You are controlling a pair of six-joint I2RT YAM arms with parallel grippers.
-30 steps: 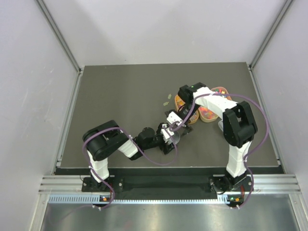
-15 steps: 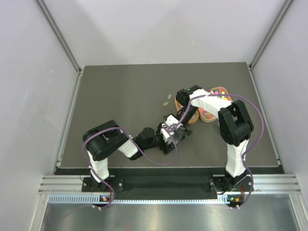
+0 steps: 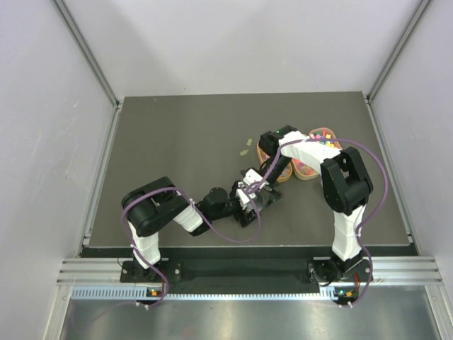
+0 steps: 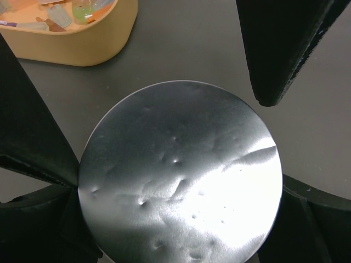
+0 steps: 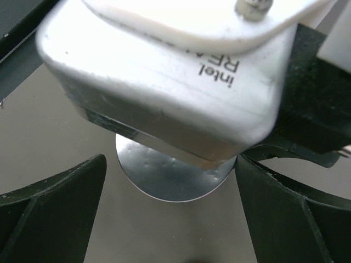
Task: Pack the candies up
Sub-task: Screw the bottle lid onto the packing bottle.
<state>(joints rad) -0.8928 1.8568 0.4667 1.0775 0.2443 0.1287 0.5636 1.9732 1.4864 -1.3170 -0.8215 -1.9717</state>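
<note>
The candies (image 3: pixel 322 137) lie in two orange oval trays (image 3: pixel 310 172); several show in the tray corner (image 4: pixel 71 52) in the left wrist view, and two loose ones (image 3: pixel 245 149) lie on the mat. My left gripper (image 4: pixel 181 181) holds a small round dish with a silver lid (image 4: pixel 181 170), whose rim touches both fingers. My right gripper (image 5: pixel 170 164) hovers open just above the same lid (image 5: pixel 164 178), fingers wide of it. Both right fingers show in the left wrist view. In the top view both grippers meet at the mat's centre (image 3: pixel 255 193).
The dark mat (image 3: pixel 177 142) ends at a metal rail along the near edge (image 3: pixel 248 269). Grey walls close the left, right and back. The left wrist camera housing (image 5: pixel 164 76) hides most of the dish from the right wrist view.
The right arm swung left and lowered its gripper over the left gripper and dish during the first half second, then held still. The left arm has not moved.
</note>
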